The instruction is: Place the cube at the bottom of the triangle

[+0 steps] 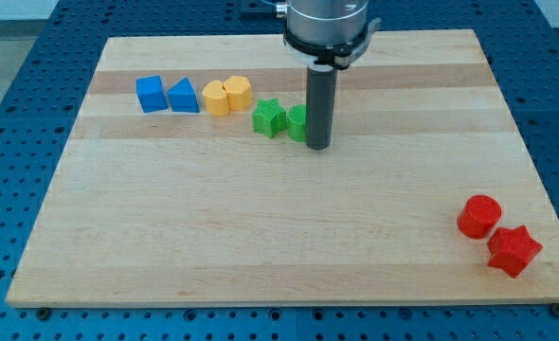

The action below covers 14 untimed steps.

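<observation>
A blue cube [150, 94] sits at the view's upper left, touching a blue triangle [183, 96] on its right. My tip [317, 147] is well to the right of both, against the right side of a green block [297, 122] that the rod partly hides. A green star [269, 117] sits just left of that green block.
Two yellow blocks [227, 96] sit side by side right of the blue triangle. A red cylinder [478, 216] and a red star [513, 250] lie at the view's lower right, near the board's [261, 237] right edge.
</observation>
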Each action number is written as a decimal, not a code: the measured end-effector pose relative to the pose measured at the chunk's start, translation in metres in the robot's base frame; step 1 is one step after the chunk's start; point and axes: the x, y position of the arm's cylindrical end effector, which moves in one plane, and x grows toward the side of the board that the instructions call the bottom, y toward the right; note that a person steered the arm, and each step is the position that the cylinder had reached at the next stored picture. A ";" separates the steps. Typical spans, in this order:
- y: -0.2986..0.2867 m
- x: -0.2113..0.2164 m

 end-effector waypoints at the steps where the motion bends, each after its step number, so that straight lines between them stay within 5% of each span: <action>1: -0.002 -0.003; 4: -0.002 -0.023; 6: -0.008 0.045; 11: -0.223 0.050; 14: -0.260 -0.014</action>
